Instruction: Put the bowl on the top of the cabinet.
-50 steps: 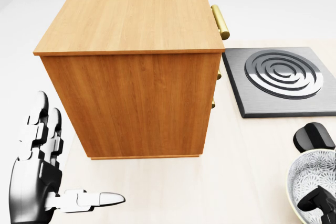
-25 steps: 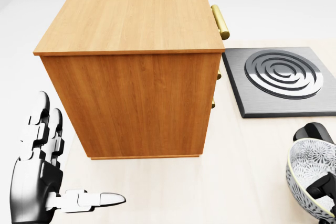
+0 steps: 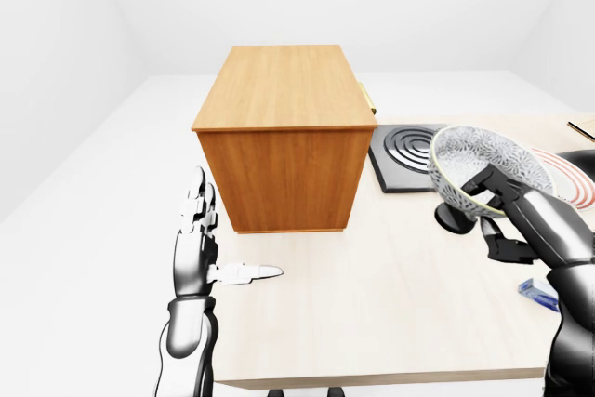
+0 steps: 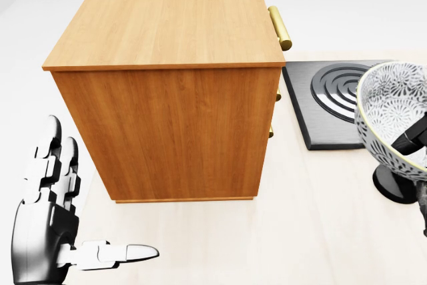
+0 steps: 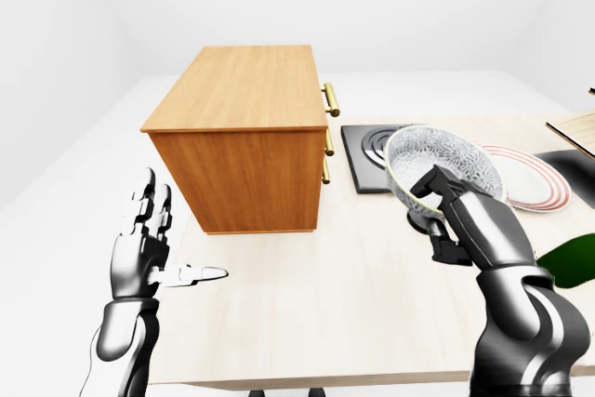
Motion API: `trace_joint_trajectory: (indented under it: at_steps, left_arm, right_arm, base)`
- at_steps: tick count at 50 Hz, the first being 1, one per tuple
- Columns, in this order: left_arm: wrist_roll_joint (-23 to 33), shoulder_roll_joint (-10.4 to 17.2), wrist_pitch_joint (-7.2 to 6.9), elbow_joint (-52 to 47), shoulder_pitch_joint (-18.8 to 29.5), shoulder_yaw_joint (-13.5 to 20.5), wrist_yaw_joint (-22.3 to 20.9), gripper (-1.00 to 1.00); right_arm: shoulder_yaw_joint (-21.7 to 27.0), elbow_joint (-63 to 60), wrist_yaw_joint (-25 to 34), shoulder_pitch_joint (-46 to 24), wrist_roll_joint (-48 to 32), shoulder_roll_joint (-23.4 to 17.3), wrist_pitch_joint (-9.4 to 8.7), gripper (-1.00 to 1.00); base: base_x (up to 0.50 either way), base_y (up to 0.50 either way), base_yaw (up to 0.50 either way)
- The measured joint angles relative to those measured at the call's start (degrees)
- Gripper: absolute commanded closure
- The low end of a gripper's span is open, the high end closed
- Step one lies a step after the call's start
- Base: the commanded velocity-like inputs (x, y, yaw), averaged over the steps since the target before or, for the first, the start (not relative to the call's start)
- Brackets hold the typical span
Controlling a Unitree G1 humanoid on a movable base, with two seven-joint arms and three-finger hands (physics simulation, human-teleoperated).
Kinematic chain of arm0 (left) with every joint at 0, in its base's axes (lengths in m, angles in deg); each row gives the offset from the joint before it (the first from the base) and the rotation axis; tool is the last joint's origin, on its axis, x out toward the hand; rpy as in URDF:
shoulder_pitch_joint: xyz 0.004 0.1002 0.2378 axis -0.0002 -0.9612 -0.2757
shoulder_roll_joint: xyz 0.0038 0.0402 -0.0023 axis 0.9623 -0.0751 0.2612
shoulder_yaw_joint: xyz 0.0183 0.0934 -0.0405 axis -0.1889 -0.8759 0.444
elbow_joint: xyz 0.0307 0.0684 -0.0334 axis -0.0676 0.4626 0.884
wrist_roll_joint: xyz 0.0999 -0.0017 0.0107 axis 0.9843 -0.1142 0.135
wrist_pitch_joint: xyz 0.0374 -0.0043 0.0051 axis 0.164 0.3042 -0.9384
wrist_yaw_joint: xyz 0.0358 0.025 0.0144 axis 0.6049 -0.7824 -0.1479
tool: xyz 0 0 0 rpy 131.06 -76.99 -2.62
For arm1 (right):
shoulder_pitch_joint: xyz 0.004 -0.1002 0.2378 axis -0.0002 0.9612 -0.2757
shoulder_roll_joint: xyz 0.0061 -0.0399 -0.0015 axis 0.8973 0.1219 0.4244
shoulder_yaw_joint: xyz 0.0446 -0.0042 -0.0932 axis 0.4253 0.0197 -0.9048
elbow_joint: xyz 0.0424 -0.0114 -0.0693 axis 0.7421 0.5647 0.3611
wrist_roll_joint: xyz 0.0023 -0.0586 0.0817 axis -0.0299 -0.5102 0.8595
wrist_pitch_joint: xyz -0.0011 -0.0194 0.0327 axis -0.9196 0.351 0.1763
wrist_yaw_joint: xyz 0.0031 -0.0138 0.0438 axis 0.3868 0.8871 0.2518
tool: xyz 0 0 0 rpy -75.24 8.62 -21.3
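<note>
Right-eye view gives you the clearest read of where you stand: the bowl [image 5: 437, 166] is off the table [image 5: 353, 304] and in the air, gripped by your right hand [image 5: 456, 220], but it is not yet over the cabinet [image 5: 244, 137]. So the pick-up looks done; what is left is the carry leftward in the frame, the lift above the cabinet's top face, and the set-down.

Nearest you, at the lower left of that view, your left hand [image 5: 139, 258] stands upright with its fingers spread open and the thumb pointing toward frame centre. It holds nothing and hovers just above the table, apart from the cabinet's near face.

At the lower right, your right forearm rises from the bottom edge and bends inward. Its fingers are closed on the bowl's rim and outer wall, and the bowl is tilted so its patterned inside faces you. Below and behind it, a small dark object [image 3: 456, 220] sits on the table; what it is cannot be told.

Further up the frame, the bowl overlaps the stove plate [image 5: 372, 160], which lies just right of the cabinet. A striped plate [image 5: 530, 188] lies further right. The cabinet's wooden top is bare, with brass handles [image 5: 327, 99] on its right face, so judge your lift to pass above that edge.
</note>
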Motion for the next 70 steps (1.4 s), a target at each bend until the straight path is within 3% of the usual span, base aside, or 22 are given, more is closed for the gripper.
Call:
trace_joint_trajectory:
  at_steps: [5,11,17,24,29,40,51,70]
  left_arm:
    - [-0.01,0.01,0.0,0.04,0.02,0.0,-0.04,-1.0]
    - [-0.02,0.02,0.0,0.15,0.11,0.0,-0.09,-1.0]
    - [-0.02,0.01,0.0,0.3,0.1,-0.04,-0.14,-1.0]
    - [0.0,0.01,0.0,0.49,0.14,-0.09,-0.12,-1.0]
    - [-0.05,0.01,0.0,0.39,0.13,-0.1,-0.12,-1.0]
    - [-0.27,0.04,0.0,0.54,0.16,-0.03,-0.22,-1.0]
    - [-0.53,0.03,0.0,0.53,0.41,0.19,-0.24,-1.0]
    - [-1.0,0.06,0.0,0.32,0.41,0.39,-0.55,-1.0]
  right_arm:
    - [-4.42,10.83,-1.75,-11.79,-1.27,-8.41,-3.0,1.0]
    - [-10.94,29.12,-6.61,-27.63,-3.7,-16.77,-3.48,1.0]
    - [-17.31,49.71,-13.57,-44.95,-7.15,-22.1,-0.83,1.0]
    - [-24.12,73.75,-23.86,-64.94,-13.07,-24.43,3.49,1.0]
    - [-27.34,88.57,-28.85,-75.1,-16.71,-24.41,4.97,1.0]
    - [-30.82,105.15,-35.61,-88.87,-23.57,-23.02,4.97,1.0]
    - [-31.19,111.04,-37.81,-96.49,-27.6,-19.08,4.97,1.0]
    - [-31.92,112.88,-35.81,-107.05,-26.64,-6.51,4.97,1.0]
  base:
    - [0.0,0.0,0.0]
    - [0.0,0.0,0.0]
    - [0.0,0.0,0.0]
    - [0.0,0.0,0.0]
    - [0.0,0.0,0.0]
    - [0.0,0.0,0.0]
    - [0.0,0.0,0.0]
    - [0.0,0.0,0.0]
